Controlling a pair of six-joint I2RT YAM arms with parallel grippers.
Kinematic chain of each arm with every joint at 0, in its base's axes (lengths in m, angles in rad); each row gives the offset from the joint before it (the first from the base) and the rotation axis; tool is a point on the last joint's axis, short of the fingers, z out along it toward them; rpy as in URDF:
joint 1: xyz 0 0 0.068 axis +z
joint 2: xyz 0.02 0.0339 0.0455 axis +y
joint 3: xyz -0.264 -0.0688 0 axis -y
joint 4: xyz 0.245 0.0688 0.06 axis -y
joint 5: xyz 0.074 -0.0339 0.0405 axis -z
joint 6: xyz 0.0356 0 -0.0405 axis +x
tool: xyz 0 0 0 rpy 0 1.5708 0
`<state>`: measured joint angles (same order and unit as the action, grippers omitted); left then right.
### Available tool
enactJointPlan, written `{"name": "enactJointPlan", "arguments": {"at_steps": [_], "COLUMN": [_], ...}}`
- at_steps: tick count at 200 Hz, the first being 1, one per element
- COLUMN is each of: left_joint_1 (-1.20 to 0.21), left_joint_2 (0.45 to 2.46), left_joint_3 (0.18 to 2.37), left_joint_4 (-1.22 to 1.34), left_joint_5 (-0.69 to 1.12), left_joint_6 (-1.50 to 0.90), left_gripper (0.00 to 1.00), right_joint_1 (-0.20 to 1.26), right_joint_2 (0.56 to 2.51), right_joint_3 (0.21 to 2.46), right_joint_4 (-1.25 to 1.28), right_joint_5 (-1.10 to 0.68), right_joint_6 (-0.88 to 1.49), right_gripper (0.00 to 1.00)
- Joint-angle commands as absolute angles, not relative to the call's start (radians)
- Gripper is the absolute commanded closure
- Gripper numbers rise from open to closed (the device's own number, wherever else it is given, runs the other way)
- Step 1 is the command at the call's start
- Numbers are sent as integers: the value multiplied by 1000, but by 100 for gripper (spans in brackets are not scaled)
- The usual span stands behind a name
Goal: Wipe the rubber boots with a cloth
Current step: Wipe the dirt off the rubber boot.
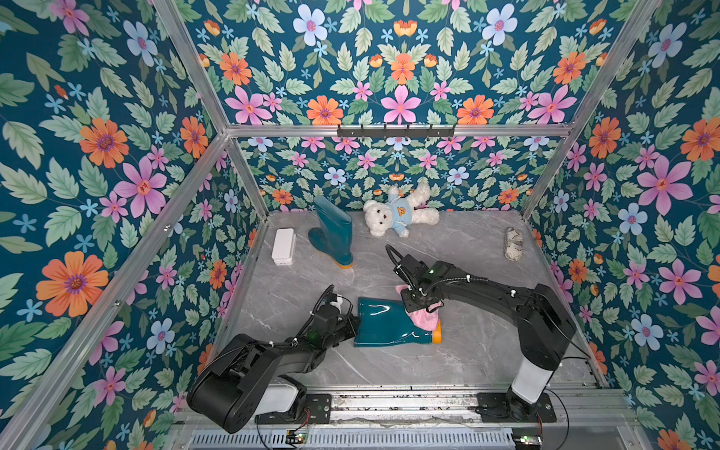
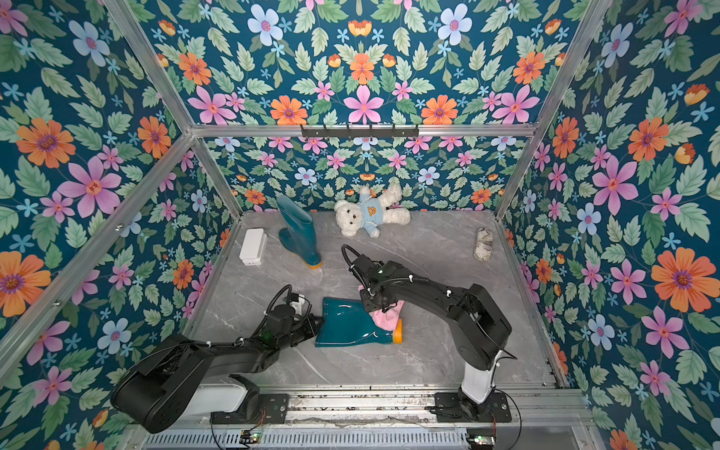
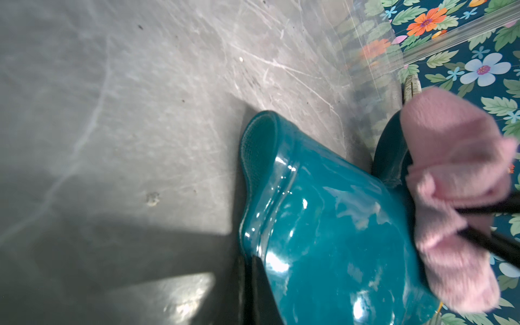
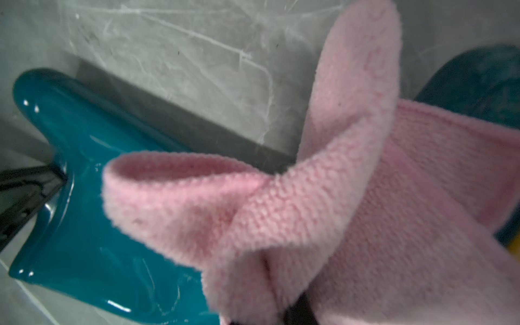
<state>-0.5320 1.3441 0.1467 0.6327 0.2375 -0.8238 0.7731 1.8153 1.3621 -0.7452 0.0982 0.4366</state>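
Note:
One teal rubber boot point(image 1: 385, 325) point(image 2: 346, 327) lies on its side mid-table, its yellow-orange sole pointing right. My left gripper point(image 1: 355, 323) point(image 3: 249, 261) is shut on the rim of its shaft opening, pinching the rim flat. The pink cloth point(image 1: 424, 319) point(image 4: 323, 197) is bunched on this boot's ankle point(image 3: 323, 225). My right gripper point(image 1: 415, 307) point(image 4: 281, 295) is shut on the cloth from above, its tips buried in the folds. The other boot point(image 1: 335, 233) point(image 2: 300, 233) stands upright at the back left.
A white teddy bear point(image 1: 397, 216) lies against the back wall. A white box point(image 1: 283, 246) sits left of the standing boot. A grey-white rag bundle point(image 1: 513, 243) lies by the right wall. Floral walls enclose three sides.

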Motion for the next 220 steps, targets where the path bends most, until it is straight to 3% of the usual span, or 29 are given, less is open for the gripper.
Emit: {"name": "enactJointPlan", "arguments": {"at_steps": [1, 76, 139, 220], "left_joint_1": [-532, -532, -532, -532], "left_joint_2": [1371, 1398, 1404, 1387], "left_joint_3": [143, 149, 153, 160], "left_joint_4": [533, 543, 537, 510], "left_joint_5": [258, 275, 275, 256], "left_joint_6": [-809, -807, -808, -809], "left_gripper": [100, 100, 100, 100], "right_joint_1": [734, 606, 572, 574], "right_joint_2": [1858, 2033, 2101, 1912], "right_joint_3": [1416, 1611, 1644, 1593], "right_joint_4": [-776, -816, -809, -843], "right_joint_5": [88, 54, 46, 25], "right_joint_6": [392, 348, 347, 342], "right_gripper": [100, 100, 100, 100]}}
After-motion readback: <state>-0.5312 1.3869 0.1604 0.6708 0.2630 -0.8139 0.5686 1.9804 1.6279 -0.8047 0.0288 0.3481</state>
